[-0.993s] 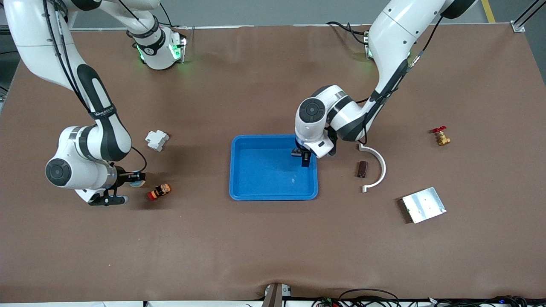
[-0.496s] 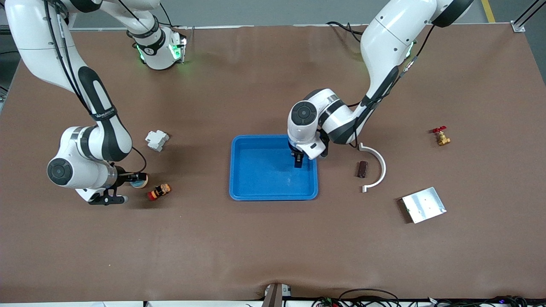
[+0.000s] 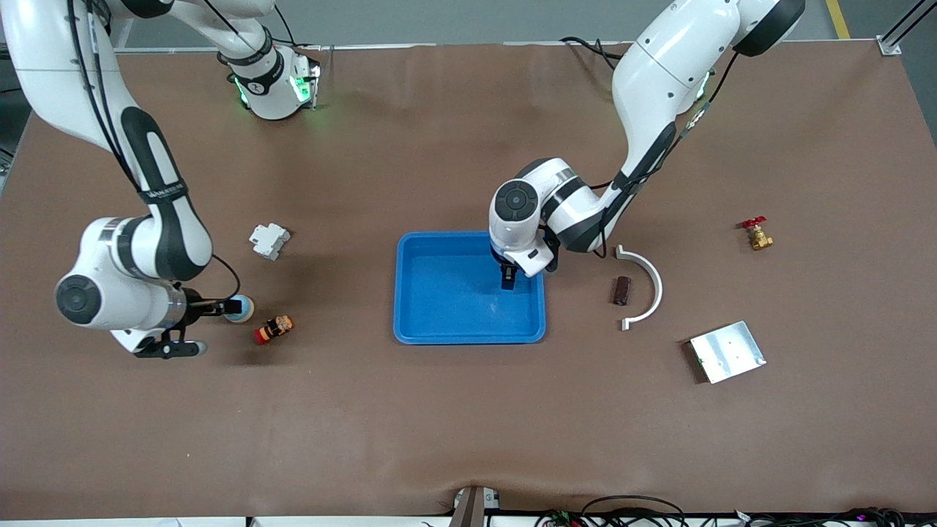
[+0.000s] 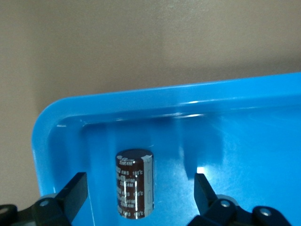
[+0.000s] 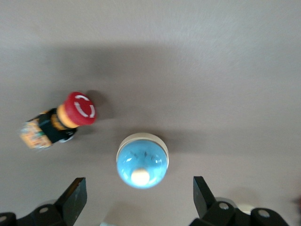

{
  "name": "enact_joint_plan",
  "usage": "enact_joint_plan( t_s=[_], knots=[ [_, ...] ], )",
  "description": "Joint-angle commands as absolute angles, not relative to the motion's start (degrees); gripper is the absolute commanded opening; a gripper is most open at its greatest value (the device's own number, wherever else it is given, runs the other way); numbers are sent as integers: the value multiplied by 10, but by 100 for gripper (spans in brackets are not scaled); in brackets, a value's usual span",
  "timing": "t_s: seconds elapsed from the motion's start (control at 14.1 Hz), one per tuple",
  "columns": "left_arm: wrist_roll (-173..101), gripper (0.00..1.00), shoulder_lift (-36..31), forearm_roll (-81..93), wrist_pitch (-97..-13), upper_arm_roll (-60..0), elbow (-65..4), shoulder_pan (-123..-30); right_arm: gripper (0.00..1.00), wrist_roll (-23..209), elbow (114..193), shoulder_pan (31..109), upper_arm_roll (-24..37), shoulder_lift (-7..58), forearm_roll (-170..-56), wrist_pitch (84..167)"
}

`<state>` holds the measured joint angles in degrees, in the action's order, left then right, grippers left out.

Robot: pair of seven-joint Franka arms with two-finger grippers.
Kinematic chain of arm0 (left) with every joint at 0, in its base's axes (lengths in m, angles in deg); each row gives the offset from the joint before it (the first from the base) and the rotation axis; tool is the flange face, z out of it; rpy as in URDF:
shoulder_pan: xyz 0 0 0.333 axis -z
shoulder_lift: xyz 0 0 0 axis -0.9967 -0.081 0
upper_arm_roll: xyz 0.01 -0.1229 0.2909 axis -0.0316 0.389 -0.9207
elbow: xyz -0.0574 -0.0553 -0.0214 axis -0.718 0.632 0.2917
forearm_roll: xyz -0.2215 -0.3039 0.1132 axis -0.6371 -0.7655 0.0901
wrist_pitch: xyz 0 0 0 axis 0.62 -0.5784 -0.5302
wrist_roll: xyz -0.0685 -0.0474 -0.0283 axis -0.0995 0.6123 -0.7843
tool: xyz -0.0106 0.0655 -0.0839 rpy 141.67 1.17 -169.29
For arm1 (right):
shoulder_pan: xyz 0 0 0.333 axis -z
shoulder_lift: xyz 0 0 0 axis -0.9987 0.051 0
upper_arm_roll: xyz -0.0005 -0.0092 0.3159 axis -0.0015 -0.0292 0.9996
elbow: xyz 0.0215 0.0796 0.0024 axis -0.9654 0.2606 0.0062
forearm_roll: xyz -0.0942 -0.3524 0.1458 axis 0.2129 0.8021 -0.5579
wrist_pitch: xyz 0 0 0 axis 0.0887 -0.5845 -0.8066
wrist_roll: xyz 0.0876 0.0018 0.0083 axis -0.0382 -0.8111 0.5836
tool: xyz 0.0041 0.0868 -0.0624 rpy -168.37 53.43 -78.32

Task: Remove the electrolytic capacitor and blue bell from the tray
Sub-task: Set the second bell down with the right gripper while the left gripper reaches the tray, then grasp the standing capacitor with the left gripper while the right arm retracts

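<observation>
The left gripper (image 4: 138, 189) hung low inside the blue tray (image 3: 439, 333), its fingers spread wide. The one capacitor (image 4: 135, 182) lay on its side on the tray floor between them, touching neither. On the front view's clock face it sat by the tray's three o'clock wall, with a rounded corner of the rim close by and the rest of the floor bare.

The right gripper (image 5: 138, 190) hovered over the one bell (image 3: 239, 308), a blue dome on a white base that rested on the table. Its fingers were spread well clear of the bell on both sides.

One red-capped push button (image 3: 273, 329) lay on its side just beside the bell, at four o'clock of it. One white breaker block (image 3: 269, 241) sat at one o'clock of the bell, well apart from it.

At three o'clock of the tray lay one white curved bracket (image 3: 648, 287), with one small brown cylinder (image 3: 621, 290) in its bow. One brass valve (image 3: 757, 235) and one metal plate (image 3: 727, 351) lay toward the left arm's end. Bare brown table ran open at six o'clock.
</observation>
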<state>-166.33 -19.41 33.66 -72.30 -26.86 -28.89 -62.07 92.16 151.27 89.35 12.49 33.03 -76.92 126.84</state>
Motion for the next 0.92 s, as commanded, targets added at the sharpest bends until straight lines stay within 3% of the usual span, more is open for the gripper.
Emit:
enact_joint_plan(
  t_s=[0.0, 0.5, 0.85],
  knots=[
    [-1664, 100, -200, 374, -726, -271, -278, -619, 100, 915, 1495, 859, 97, 269, -767, 1212],
    [-1619, 100, -197, 387, -726, -271, -277, -622, 100, 843, 1471, 869, 126, 115, -789, 1090],
    [-1625, 100, -200, 386, -726, -271, -277, -619, 100, 805, 1369, 890, 145, 77, -788, 938]
  ],
)
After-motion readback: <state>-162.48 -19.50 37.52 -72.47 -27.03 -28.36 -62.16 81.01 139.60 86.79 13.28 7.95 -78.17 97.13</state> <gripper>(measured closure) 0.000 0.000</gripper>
